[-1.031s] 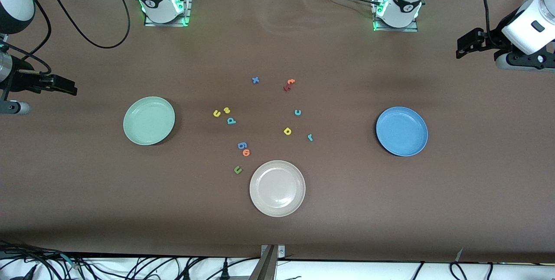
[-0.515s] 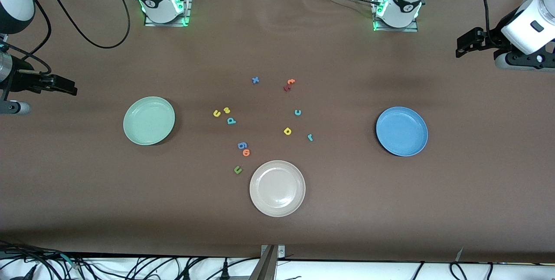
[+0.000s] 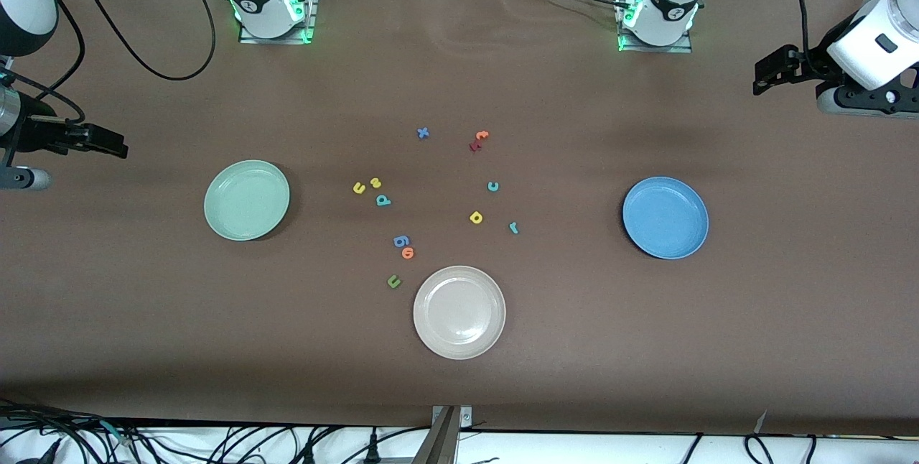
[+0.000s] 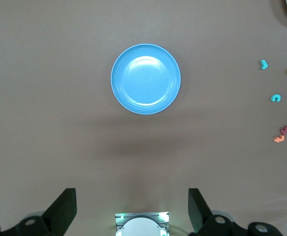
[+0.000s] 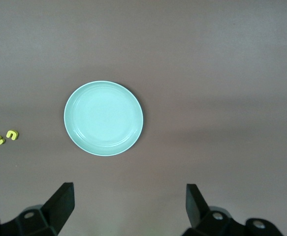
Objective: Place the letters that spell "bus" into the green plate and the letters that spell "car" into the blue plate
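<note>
The green plate [image 3: 246, 200] [image 5: 103, 118] lies toward the right arm's end, the blue plate [image 3: 665, 217] [image 4: 145, 78] toward the left arm's end, both bare. Between them on the table lie the yellow u [image 3: 359, 188], yellow s [image 3: 375, 183] and teal b [image 3: 383, 200], then the teal c [image 3: 493, 186], yellow a [image 3: 475, 217] and teal r [image 3: 513, 227]. My left gripper [image 3: 762, 78] [image 4: 132, 206] hangs open high past the blue plate. My right gripper [image 3: 115, 146] [image 5: 129, 201] hangs open high past the green plate. Neither holds anything.
A cream-white plate [image 3: 459, 312] sits nearest the front camera. Stray letters lie around: blue g [image 3: 400, 240], orange o [image 3: 408, 253], dark green u [image 3: 393, 281], blue x [image 3: 423, 133], orange t [image 3: 481, 135] beside a red letter [image 3: 474, 145].
The left arm has barely moved in the front view. The right arm, the plates and the letters have not moved.
</note>
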Controlling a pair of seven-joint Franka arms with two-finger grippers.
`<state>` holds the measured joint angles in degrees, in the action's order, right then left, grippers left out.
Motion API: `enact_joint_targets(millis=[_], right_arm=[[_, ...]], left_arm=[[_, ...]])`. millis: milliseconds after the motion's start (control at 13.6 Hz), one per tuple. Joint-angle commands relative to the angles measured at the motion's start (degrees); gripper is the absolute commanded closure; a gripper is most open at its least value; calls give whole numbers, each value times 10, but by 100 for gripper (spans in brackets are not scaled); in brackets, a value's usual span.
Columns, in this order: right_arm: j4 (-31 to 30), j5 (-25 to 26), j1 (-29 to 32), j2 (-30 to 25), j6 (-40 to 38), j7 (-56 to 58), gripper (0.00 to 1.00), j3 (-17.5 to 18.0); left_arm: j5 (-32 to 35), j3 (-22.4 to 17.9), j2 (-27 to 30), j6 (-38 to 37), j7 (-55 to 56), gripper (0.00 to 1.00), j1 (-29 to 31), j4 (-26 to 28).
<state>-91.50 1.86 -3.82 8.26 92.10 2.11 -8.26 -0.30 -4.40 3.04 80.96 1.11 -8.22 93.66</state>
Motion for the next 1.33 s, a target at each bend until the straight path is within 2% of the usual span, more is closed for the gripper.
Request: enact_joint_targets(millis=[0,1252], right_arm=[[-2,-4,3,-4,1,2,0,2],[-2,-4,3,-4,1,1,0,2]], left_arm=[[1,12,2,-4,19,0,-2,1],[4,10,-1,-1,8,0,6,-1]])
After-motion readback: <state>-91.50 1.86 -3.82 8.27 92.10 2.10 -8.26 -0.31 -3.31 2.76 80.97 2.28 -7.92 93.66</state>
